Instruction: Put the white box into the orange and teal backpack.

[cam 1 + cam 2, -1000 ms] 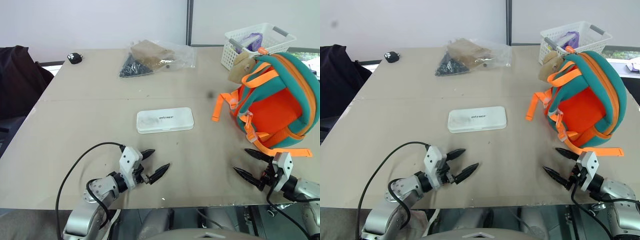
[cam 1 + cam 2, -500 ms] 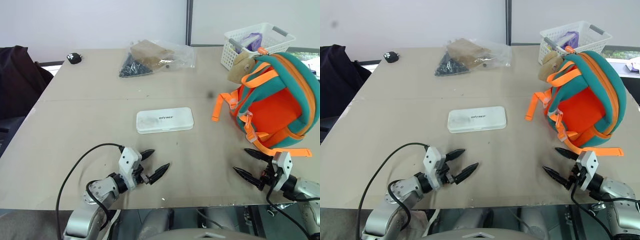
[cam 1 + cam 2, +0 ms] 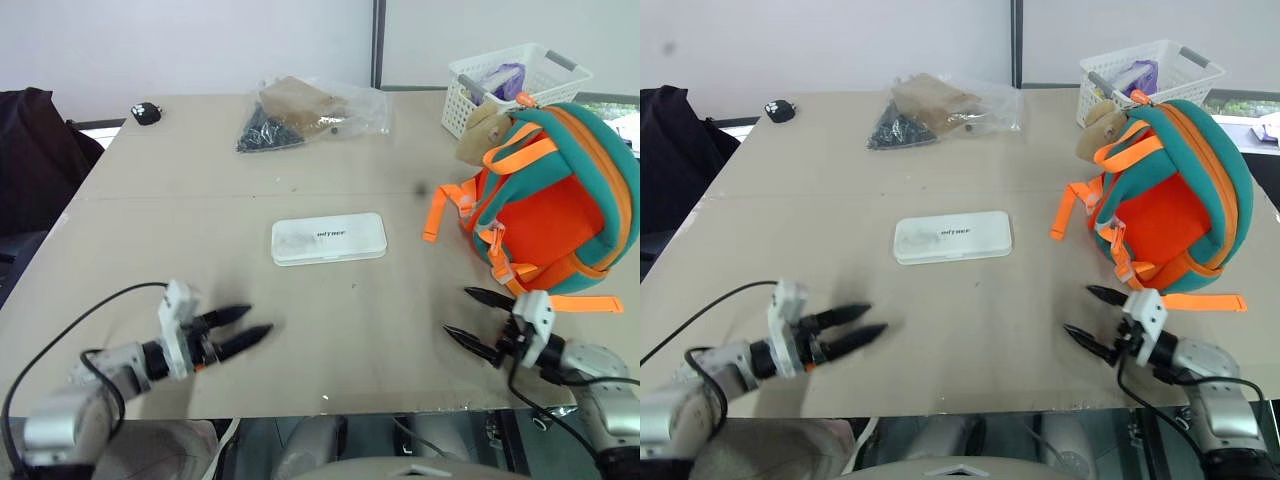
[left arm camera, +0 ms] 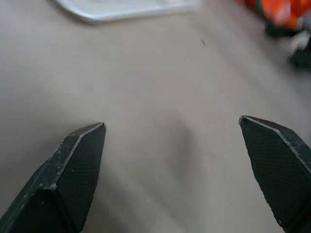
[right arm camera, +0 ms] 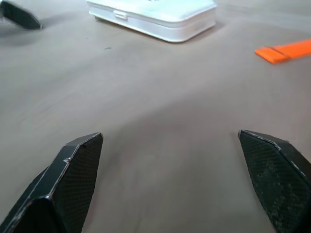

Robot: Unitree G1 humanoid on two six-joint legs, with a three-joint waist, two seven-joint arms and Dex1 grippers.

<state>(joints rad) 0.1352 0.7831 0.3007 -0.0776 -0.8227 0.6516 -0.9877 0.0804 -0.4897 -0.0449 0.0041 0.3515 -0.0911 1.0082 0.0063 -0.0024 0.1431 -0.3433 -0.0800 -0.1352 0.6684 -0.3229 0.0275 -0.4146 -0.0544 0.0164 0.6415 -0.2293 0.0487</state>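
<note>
The white box (image 3: 329, 239) lies flat and closed near the middle of the beige desk (image 3: 200, 200), its long side running from 9 to 3 o'clock and its dark lettering facing up. At about 3 o'clock from it, well apart, the orange and teal backpack (image 3: 555, 205) sits on the desk with a tan plush toy (image 3: 483, 130) at its upper corner and an orange strap (image 3: 440, 212) hanging toward the box. The left gripper (image 3: 232, 330) hovers at about 7 o'clock from the box, its two black fingers (image 4: 73, 170) spread wide and holding nothing. The right gripper (image 3: 478, 322) sits at about 4 o'clock from the box, just below the backpack, fingers (image 5: 68, 174) likewise wide apart and empty. At 12 o'clock, near the far edge, lies a clear plastic bag (image 3: 305, 115) of dark items and a brown packet; a white lattice basket (image 3: 510, 85) stands behind the backpack, and a small black object (image 3: 146, 112) rests toward 11 o'clock.
</note>
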